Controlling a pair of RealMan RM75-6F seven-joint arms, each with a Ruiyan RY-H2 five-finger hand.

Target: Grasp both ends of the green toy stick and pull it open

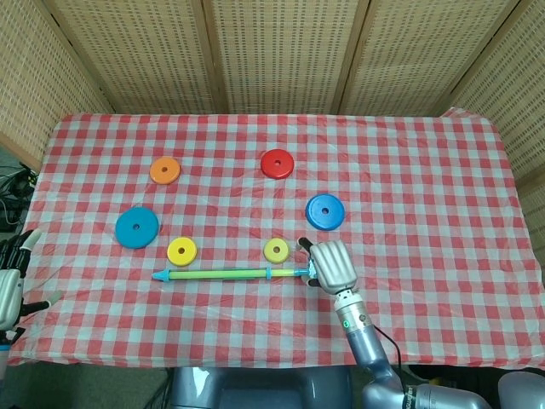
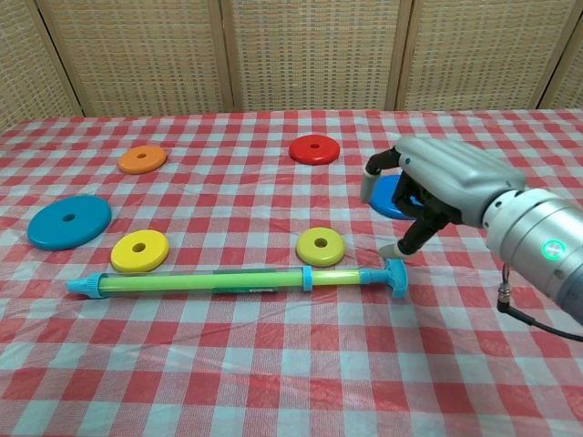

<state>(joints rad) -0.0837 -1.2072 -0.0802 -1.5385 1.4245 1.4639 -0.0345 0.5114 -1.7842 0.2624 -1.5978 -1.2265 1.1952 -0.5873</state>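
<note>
One green toy stick (image 2: 214, 280) lies flat on the checked tablecloth (image 1: 426, 170), its T-handle (image 2: 395, 274) at the 3 o'clock end. The right hand (image 2: 437, 182) hovers over that handle, fingers loosely curled and apart, apparently not gripping it. The left hand (image 1: 10, 285) waits off the table's 9 o'clock edge, fingers spread. A one-sided pull would likely drag the whole stick to the right.
</note>
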